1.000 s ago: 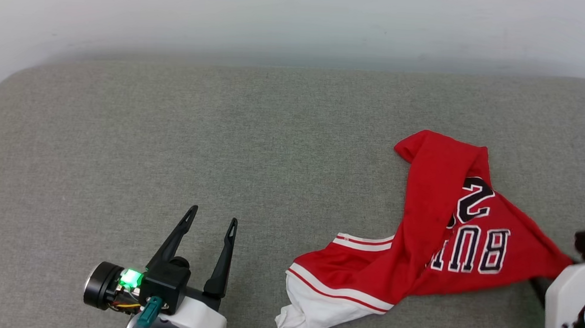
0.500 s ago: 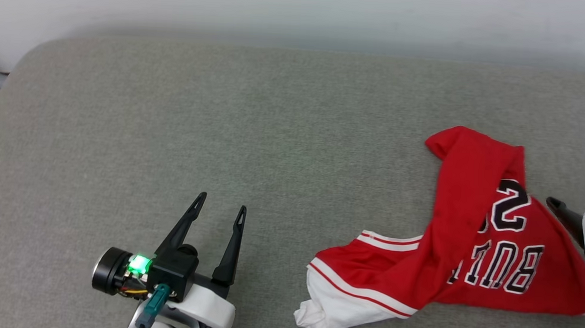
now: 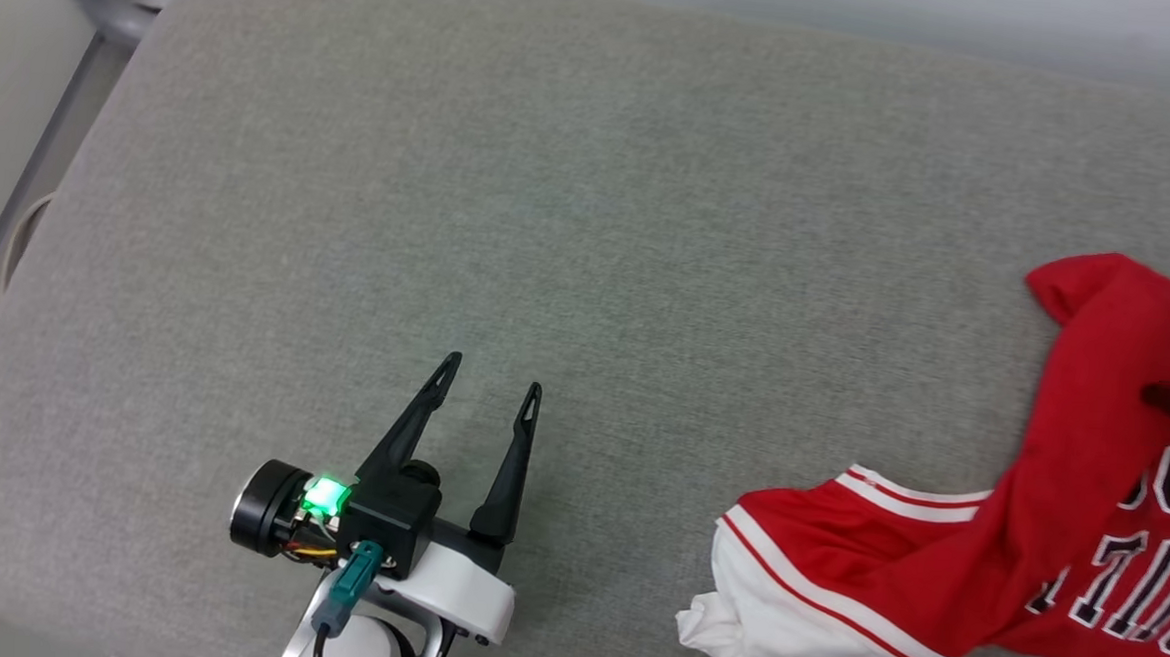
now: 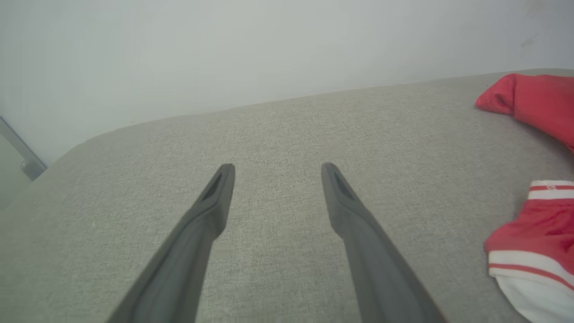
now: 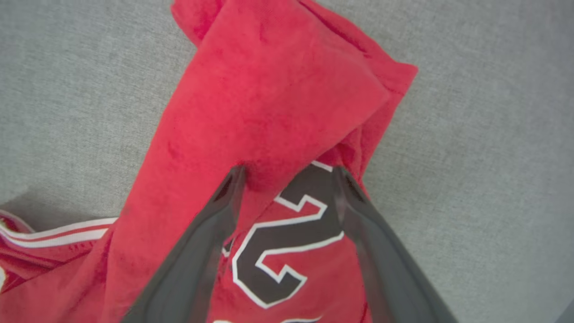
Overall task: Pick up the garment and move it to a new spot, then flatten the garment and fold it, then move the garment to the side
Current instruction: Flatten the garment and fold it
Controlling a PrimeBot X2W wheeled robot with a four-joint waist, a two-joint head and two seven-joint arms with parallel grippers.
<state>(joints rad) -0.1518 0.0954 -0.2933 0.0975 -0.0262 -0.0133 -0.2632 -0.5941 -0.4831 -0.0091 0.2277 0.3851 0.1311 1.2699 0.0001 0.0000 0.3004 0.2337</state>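
The first step is in hand: picking the garment [image 3: 1054,553] up, with nothing lifted yet. It lies crumpled on the grey cushion [image 3: 591,219], on the robot's right, running off the right edge of the head view. The right gripper [image 5: 288,170] is over it with its fingers spread wide and gripping nothing; its tips sit at the edge of a plain red flap folded over the numeral, and I cannot tell whether they press the cloth or hang just above it. The left gripper [image 3: 494,372] is also spread and empty, over bare cushion well apart from the garment. The next move seems to call for the right fingers to sink into the flap and close on several layers, then lift high enough for the trailing white sleeve to clear the cushion. A pinch of only the top layer could let the rest drag. The folded flap runs diagonally, from the white sleeve at the near left up to a red corner at the far right, and that looks like the heap's long axis. The numeral lies beyond the lettering, so the hem probably points away from the robot.
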